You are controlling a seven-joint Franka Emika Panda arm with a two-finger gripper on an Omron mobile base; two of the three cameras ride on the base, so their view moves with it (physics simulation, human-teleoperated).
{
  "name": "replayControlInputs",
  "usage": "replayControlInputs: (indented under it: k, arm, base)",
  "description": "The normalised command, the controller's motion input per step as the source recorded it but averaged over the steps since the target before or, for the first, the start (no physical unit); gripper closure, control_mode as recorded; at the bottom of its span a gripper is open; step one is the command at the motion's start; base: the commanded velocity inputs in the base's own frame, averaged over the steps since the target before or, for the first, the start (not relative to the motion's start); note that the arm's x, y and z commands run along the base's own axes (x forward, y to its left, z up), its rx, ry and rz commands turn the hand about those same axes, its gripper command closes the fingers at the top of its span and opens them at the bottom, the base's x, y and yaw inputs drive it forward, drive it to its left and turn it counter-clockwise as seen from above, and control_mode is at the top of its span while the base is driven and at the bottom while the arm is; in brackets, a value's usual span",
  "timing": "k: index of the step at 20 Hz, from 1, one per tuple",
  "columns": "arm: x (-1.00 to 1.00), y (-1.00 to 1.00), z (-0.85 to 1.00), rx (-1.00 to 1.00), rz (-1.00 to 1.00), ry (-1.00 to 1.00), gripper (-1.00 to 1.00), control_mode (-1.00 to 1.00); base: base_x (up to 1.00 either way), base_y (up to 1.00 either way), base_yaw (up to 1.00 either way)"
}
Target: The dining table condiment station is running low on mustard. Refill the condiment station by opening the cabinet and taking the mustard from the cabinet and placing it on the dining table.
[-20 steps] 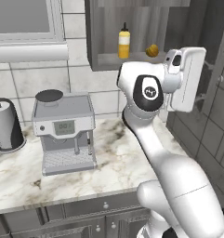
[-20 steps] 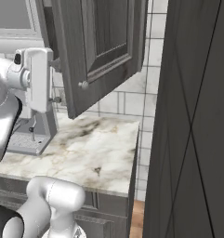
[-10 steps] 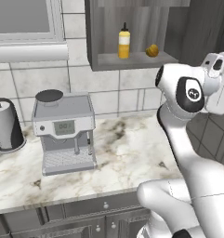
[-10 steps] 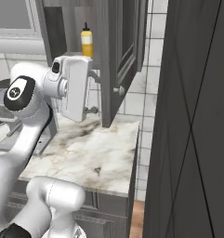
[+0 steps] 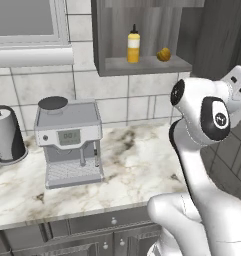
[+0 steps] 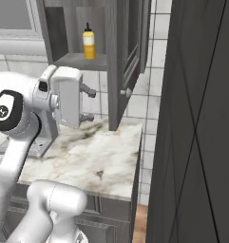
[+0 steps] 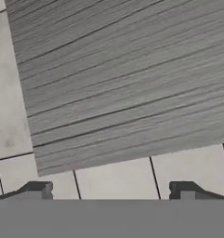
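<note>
Mustard (image 5: 133, 45) stood upright on the shelf inside the cabinet (image 6: 127, 57), whose door was swung open, with a small round orange thing (image 5: 163, 54) at its 3 o'clock. The gripper (image 6: 88, 103) hung empty with fingers spread, at the bottle's 6 o'clock above the counter (image 5: 137, 160), facing the door's grey wood-grain panel.

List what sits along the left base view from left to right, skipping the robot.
Paper towel roll → coffee machine → mustard on the open cabinet shelf → small round orange thing beside it.
</note>
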Motion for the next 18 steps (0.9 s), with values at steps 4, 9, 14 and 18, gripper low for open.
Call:
replayControlInputs:
  k: [4,9,14,18]
  arm:
    - [-0.08,0.70,0.21,0.10,0.18,-0.50,-1.00,-1.00]
    - [0.00,0.76,0.28,0.17,0.21,-0.48,-1.00,-1.00]
    - [0.00,0.68,0.38,0.24,0.25,-0.45,-1.00,-1.00]
    - [0.00,0.42,0.41,0.32,0.33,-0.40,-1.00,-1.00]
  base:
    - [0.00,0.00,0.00]
    - [0.00,0.00,0.00]
    - [0.00,0.00,0.00]
    - [0.00,0.00,0.00]
